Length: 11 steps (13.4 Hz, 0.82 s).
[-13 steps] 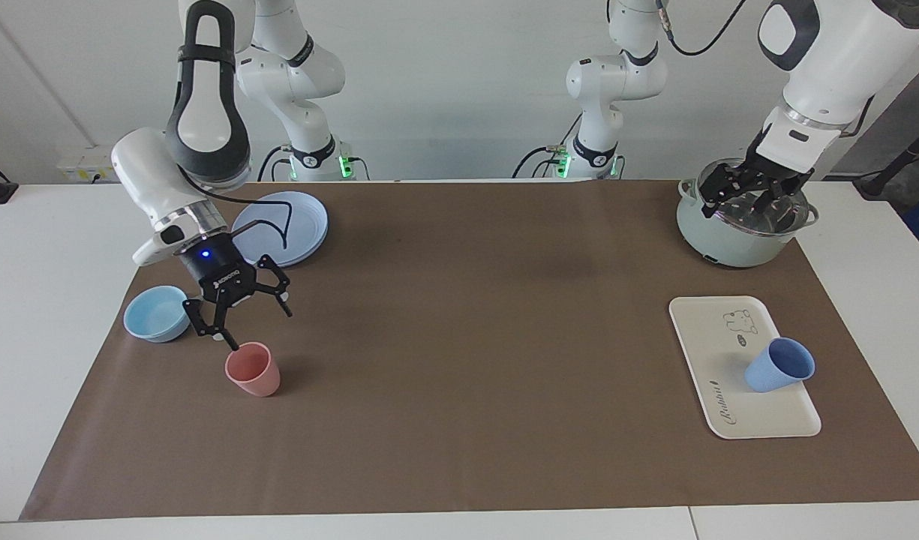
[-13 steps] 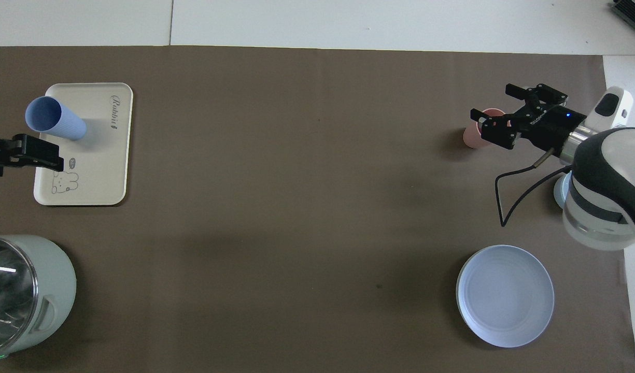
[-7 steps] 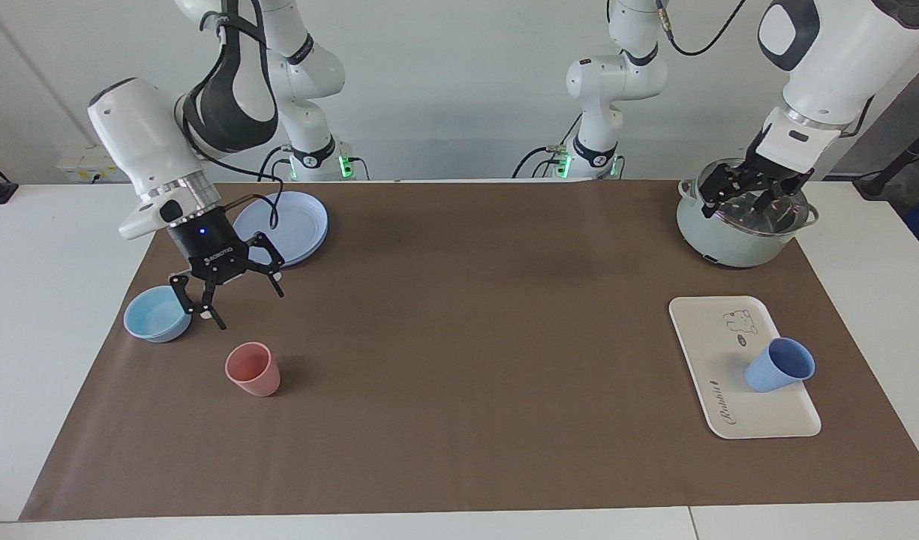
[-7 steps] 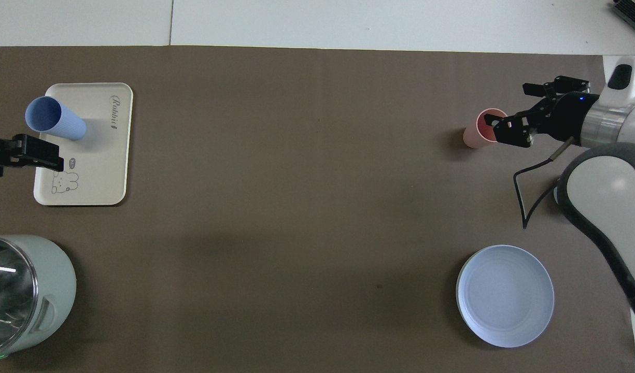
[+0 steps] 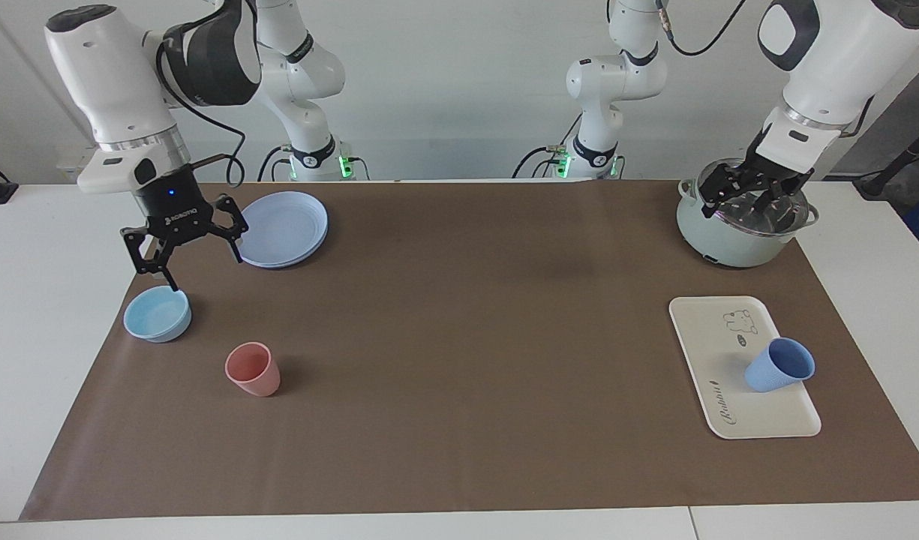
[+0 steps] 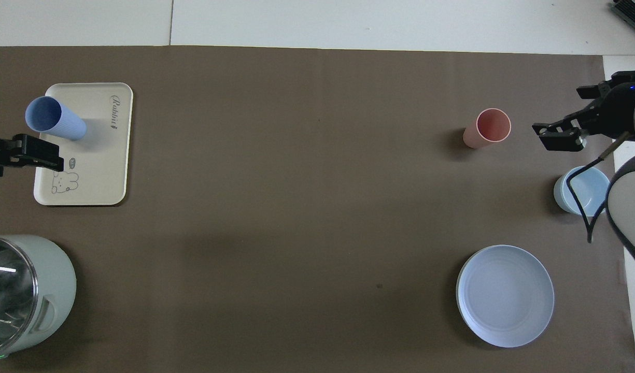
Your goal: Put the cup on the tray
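A brown mat (image 5: 459, 337) covers the white table (image 5: 46, 300). The cup (image 5: 779, 365) stands on the tray (image 5: 710, 330). The right gripper (image 5: 185, 251) hangs open above the bowl (image 5: 157, 315); the left gripper (image 5: 752, 191), cropped overhead, hangs open over the tray's edge.

The cup (image 6: 55, 120) stands on the tray (image 6: 97, 166) at the left arm's end, with the left gripper (image 6: 24, 153) over the tray's edge. The right gripper (image 6: 581, 116), fingers spread, hangs between a pink cup (image 6: 487, 128) and a bowl (image 6: 581, 190).
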Available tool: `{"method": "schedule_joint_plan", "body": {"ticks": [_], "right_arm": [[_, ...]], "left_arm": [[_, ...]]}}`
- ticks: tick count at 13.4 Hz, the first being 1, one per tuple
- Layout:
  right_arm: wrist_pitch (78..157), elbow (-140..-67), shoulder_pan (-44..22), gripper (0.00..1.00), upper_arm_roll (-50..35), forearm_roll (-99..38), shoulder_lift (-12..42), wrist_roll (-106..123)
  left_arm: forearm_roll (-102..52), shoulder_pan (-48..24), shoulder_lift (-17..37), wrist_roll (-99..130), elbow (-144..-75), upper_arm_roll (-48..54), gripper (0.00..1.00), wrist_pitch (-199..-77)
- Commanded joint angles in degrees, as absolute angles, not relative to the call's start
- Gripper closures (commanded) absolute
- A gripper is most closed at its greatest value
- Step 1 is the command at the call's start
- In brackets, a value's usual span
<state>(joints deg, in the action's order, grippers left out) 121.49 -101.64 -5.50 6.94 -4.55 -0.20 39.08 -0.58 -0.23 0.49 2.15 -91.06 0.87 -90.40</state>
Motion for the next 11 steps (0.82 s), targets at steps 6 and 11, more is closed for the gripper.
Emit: {"method": "schedule_joint_plan", "body": {"ticks": [6,11], "right_arm": [[102.77,-96.68,-4.04,0.0,6.77,0.79,-2.54,-0.23],[88.16,-90.79,-3.52,0.0,6.5,1.06,-3.16,-3.5]], "left_arm": [[0.62,0.0,-1.41,2.11,-93.25,1.05,0.0,-91.14],[0.62,-0.17,-1.41,2.02,-93.25,1.05,0.0,-91.14]]}}
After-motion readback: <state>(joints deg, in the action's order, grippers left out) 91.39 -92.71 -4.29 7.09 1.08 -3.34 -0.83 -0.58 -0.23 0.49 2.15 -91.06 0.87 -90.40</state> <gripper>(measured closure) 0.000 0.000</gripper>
